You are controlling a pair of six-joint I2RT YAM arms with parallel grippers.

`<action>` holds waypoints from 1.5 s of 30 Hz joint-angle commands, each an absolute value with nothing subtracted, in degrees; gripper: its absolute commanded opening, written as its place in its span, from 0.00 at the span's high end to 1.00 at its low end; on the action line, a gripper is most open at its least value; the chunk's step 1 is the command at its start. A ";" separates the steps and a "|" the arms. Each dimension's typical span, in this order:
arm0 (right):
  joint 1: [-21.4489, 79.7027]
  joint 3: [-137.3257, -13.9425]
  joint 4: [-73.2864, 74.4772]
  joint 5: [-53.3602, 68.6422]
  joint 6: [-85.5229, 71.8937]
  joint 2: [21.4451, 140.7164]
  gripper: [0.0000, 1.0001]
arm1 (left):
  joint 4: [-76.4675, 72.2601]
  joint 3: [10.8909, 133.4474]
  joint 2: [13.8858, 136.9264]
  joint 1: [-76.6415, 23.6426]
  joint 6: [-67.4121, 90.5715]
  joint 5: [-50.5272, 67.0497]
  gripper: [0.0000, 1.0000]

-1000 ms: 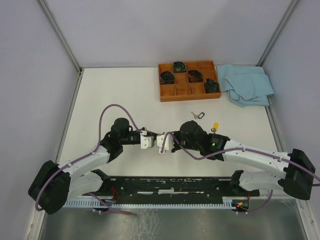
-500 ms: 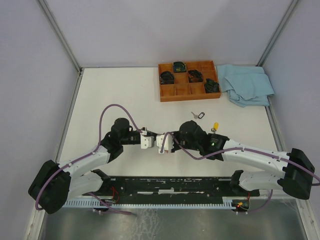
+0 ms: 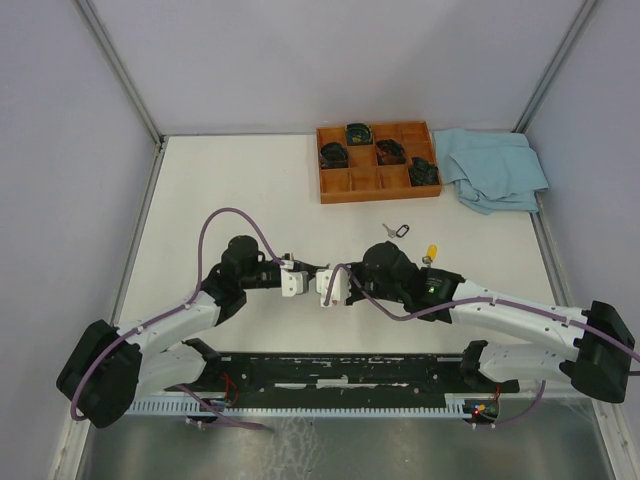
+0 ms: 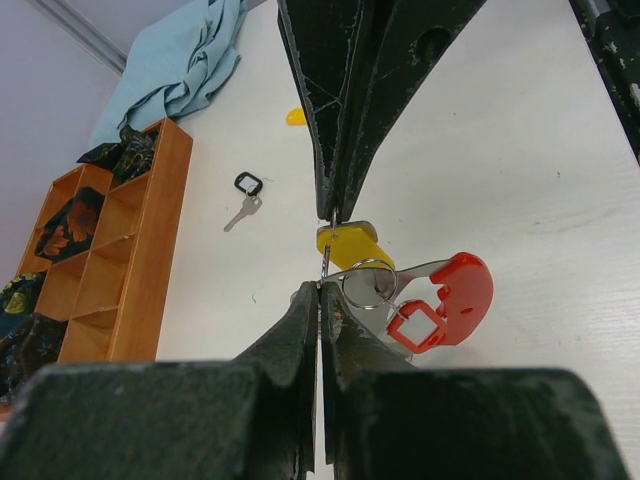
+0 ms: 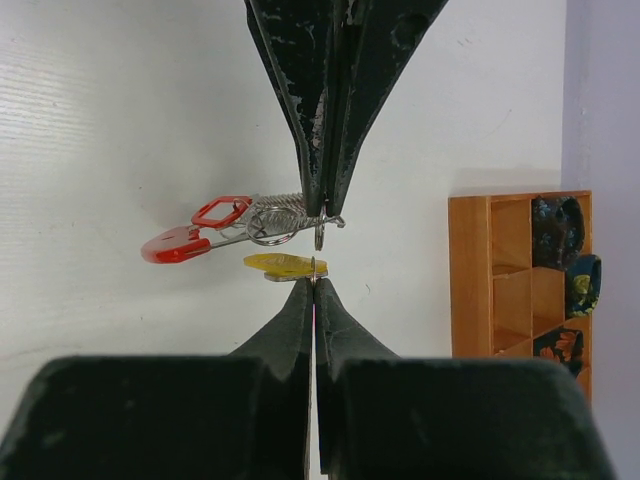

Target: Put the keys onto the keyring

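Keyring (image 4: 372,283) is pinched by the tightly closed left gripper (image 4: 319,289), just beside the yellow key (image 4: 349,243) clamped in the right gripper (image 5: 313,279)

**No readable writing in any view**

You have nothing to read here. In the left wrist view, the cap of the yellow key (image 4: 347,243) and the red band of the keyring (image 4: 455,300) sit near the centre. Both show plain faces with no print you can make out. From above, the wooden tray (image 3: 378,198) lies at 12 o'clock on the tabletop (image 3: 230,190) and the blue cloth (image 3: 495,168) at 1 o'clock. Neither shows a label or number. Any marking on the dark items (image 3: 333,155) in the tray's compartments is too small for you to tell.
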State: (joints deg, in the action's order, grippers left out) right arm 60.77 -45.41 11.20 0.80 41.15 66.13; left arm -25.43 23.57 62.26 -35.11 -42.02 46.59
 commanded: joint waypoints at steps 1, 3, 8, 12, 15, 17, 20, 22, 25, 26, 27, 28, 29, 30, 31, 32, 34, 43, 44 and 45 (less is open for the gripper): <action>61.23 -46.40 10.43 0.65 40.10 65.01 0.99 | -29.18 23.93 61.54 -35.16 -41.22 46.24 0.97; 61.19 -46.54 10.24 0.79 39.89 65.10 0.99 | -29.18 23.96 61.53 -35.14 -41.22 46.23 0.97; 61.22 -46.50 8.72 -0.35 39.89 65.35 0.99 | -29.18 23.91 61.66 -35.16 -41.22 46.54 0.97; 61.23 -46.66 7.79 -0.71 40.03 65.63 0.99 | -29.09 24.03 61.78 -35.16 -41.22 46.93 0.97; 61.21 -46.80 7.56 -0.22 40.12 65.93 0.99 | -29.10 24.06 61.88 -35.16 -41.20 47.02 0.97; 61.22 -46.93 7.51 -0.11 40.12 66.06 0.99 | -29.11 24.08 61.88 -35.16 -41.14 47.02 0.97; 61.19 -47.10 7.56 0.19 40.19 66.23 0.99 | -29.09 24.04 61.92 -35.17 -41.13 47.02 0.97; 61.18 -47.22 7.61 0.51 40.16 66.39 0.99 | -29.11 24.08 61.88 -35.15 -41.13 47.02 0.97; 61.17 -47.32 7.69 0.66 40.25 66.57 0.99 | -29.09 24.01 61.83 -35.15 -41.13 47.02 0.97; 61.18 -47.39 7.72 0.76 40.25 66.61 0.99 | -29.09 24.06 61.83 -35.18 -41.13 47.02 0.97; 61.24 -47.50 7.85 0.85 40.25 66.70 0.99 | -29.09 24.01 61.81 -35.16 -41.13 47.02 0.97; 61.22 -47.59 7.87 0.94 40.18 66.71 0.99 | -29.14 24.10 61.79 -35.16 -41.13 47.02 0.97; 61.19 -47.63 7.86 0.96 40.17 66.83 0.99 | -29.10 24.07 61.79 -35.17 -41.13 47.02 0.97; 61.21 -47.59 7.83 0.90 40.17 66.88 0.99 | -29.09 24.11 61.79 -35.16 -41.13 47.07 0.97; 61.23 -47.65 7.75 0.82 40.17 66.97 0.99 | -29.09 24.10 61.82 -35.18 -41.14 47.10 0.97; 61.26 -47.62 7.61 0.73 40.17 67.02 0.99 | -29.11 24.11 61.79 -35.16 -41.13 47.11 0.97; 61.20 -47.59 7.34 0.50 40.17 67.13 0.99 | -29.09 24.12 61.83 -35.16 -41.13 47.19 0.97; 61.20 -47.93 6.45 0.44 40.01 67.32 0.99 | -29.09 24.26 62.05 -35.16 -41.04 47.89 0.97; 61.19 -48.06 6.30 0.44 39.94 67.32 0.99 | -29.09 24.24 62.05 -35.16 -40.97 47.90 0.97; 61.21 -48.07 6.06 0.44 39.86 67.32 0.99 | -29.09 24.23 62.09 -35.19 -41.01 47.90 0.97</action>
State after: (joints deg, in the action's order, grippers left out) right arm 60.77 -45.41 10.07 0.12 40.75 67.26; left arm -25.43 23.57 62.26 -35.11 -42.02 46.63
